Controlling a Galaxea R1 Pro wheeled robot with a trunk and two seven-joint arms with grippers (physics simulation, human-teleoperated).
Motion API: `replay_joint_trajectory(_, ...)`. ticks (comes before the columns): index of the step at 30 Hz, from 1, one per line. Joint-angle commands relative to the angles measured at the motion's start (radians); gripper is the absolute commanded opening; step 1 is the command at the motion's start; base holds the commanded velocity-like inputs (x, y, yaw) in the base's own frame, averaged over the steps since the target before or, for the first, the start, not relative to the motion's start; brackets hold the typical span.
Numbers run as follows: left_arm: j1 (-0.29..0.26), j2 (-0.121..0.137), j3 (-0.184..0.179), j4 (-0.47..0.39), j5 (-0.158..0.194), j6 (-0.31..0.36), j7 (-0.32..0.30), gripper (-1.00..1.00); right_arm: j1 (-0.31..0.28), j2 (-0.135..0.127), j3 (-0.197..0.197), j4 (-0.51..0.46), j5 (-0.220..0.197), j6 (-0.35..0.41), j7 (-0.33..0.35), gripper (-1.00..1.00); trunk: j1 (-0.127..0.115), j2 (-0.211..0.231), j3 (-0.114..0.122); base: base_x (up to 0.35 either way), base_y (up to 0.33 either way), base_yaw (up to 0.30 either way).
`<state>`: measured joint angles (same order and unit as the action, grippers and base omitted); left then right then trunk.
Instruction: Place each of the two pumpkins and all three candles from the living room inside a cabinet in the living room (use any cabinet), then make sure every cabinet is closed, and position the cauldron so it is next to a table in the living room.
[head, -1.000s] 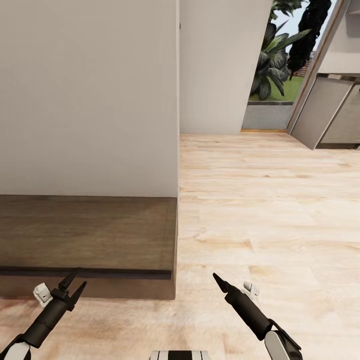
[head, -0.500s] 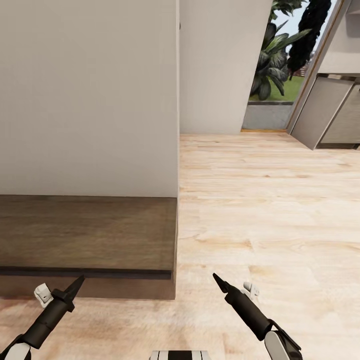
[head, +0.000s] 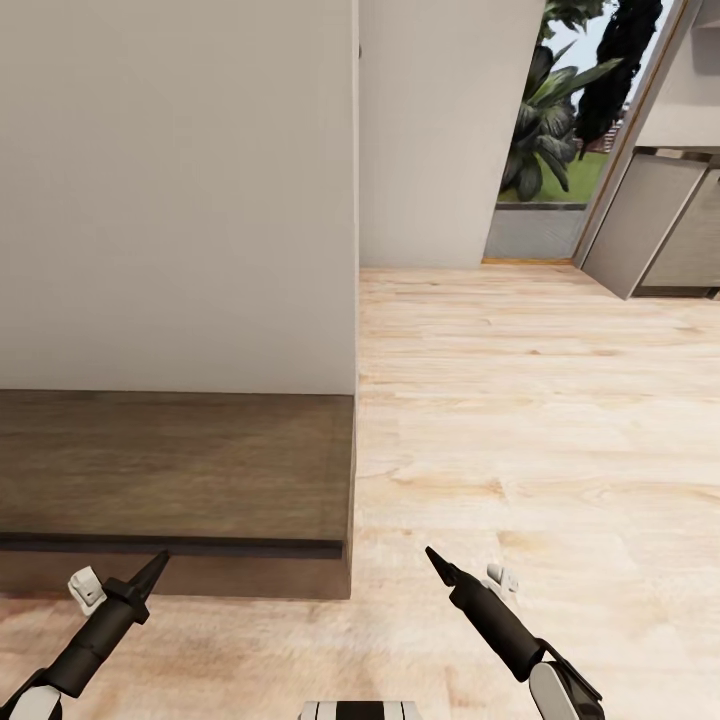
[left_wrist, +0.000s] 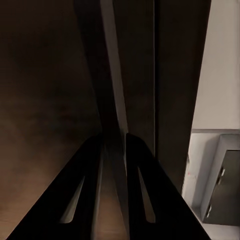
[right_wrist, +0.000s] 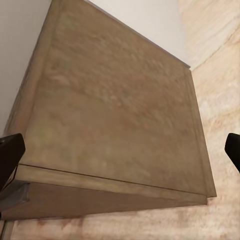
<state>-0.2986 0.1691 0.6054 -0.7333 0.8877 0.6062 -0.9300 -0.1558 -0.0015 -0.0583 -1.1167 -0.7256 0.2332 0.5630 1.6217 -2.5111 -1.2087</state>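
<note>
Left gripper (head: 158, 560) first: its fingers (left_wrist: 85, 192) are pinched almost together, tips right at the cabinet's (head: 180, 470) front edge. In the left wrist view they point along a dark strip; that view is murky, so whether the tips touch the front or hold any part of it cannot be told.

Over to the right gripper (head: 432, 556), hanging above the floor (head: 520, 400) just off the cabinet's corner. In the head view it reads as one dark point, but the right wrist view has its fingers (right_wrist: 10, 155) at opposite edges, cut off by the frame, so they are spread wide and empty.

The cabinet sits low against the wall (head: 180, 200), fronts flush, its far left cut off. A doorway (head: 545, 130) shows plants beyond; grey cupboards (head: 660, 230) stand further right. No writing readable anywhere.
</note>
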Motion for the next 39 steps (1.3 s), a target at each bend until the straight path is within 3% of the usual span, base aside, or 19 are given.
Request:
replay_joint_trajectory(1,-0.001,0.000,0.000,-0.002,0.011,0.007,-0.005,-1.00,0.000,0.000,0.000,0.000,0.000,0.000,0.000,1.00,0.000,0.000,0.000,0.000,0.000,0.000)
replay_joint_trajectory(13,-0.001,0.000,0.001,-0.002,0.011,0.006,-0.007,-1.00,0.001,0.000,-0.002,0.000,0.000,-0.002,0.000,1.00,0.000,0.000,0.000,-0.017,0.000,0.000)
replay_joint_trajectory(39,-0.001,0.000,0.001,-0.002,0.011,0.006,-0.007,-1.00,0.000,0.000,-0.002,0.000,-0.001,-0.002,0.000,1.00,0.000,0.000,0.000,-0.117,0.018,0.000)
